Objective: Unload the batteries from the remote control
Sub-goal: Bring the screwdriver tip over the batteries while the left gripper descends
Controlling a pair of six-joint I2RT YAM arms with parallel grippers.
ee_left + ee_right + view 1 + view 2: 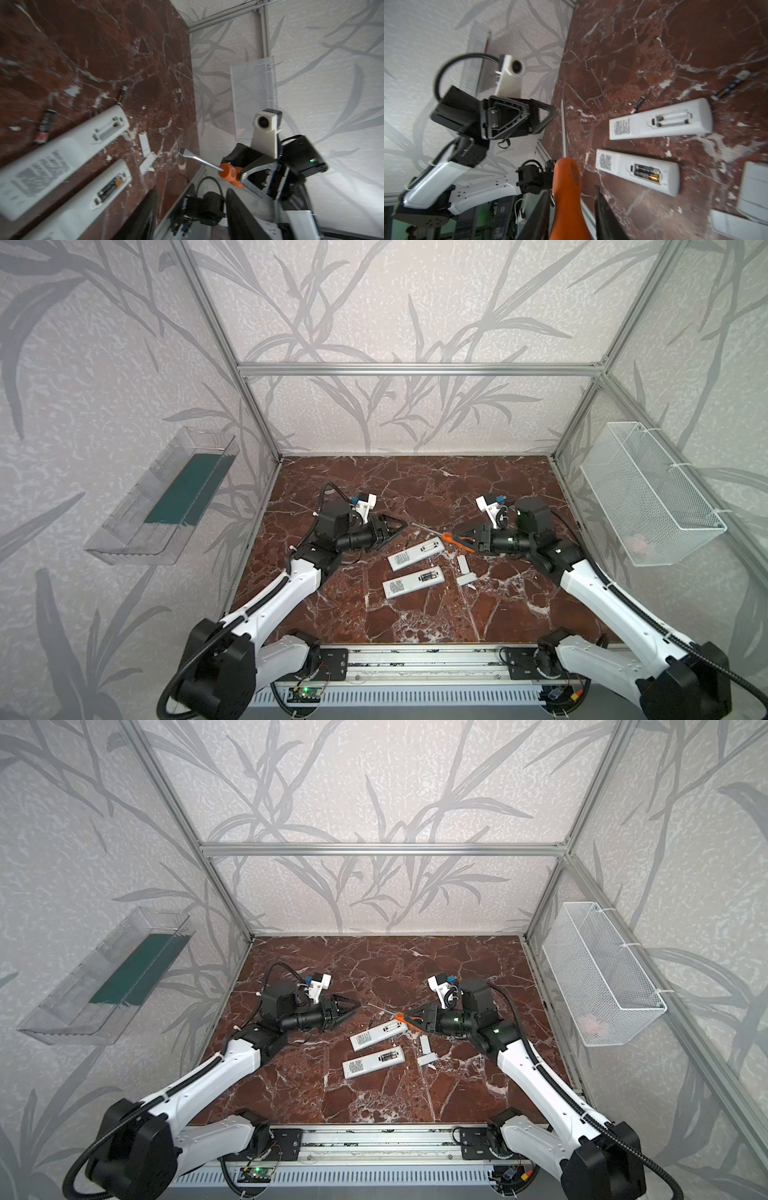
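right wrist, ribbed orange screwdriver point(566, 187), slim batts point(645, 173)

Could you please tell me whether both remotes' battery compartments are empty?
No, dark batteries lie inside the nearer remote.

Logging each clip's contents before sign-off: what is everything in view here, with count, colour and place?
farther remote: one, white, mid-table, compartment empty
nearer remote: one, white, just in front of it
seated batteries: count unclear, dark with yellow, in the nearer remote
loose batteries: two, dark, on the table beyond the farther remote
cover pieces: two, white, right of the remotes
screwdriver: one, orange handle, in the right tool
wire basket: one, white, right wall
clear tray: one, green lining, left wall
table: one, red-brown marble
left tool: black, open, empty, left of the remotes
right tool: black, shut on the screwdriver
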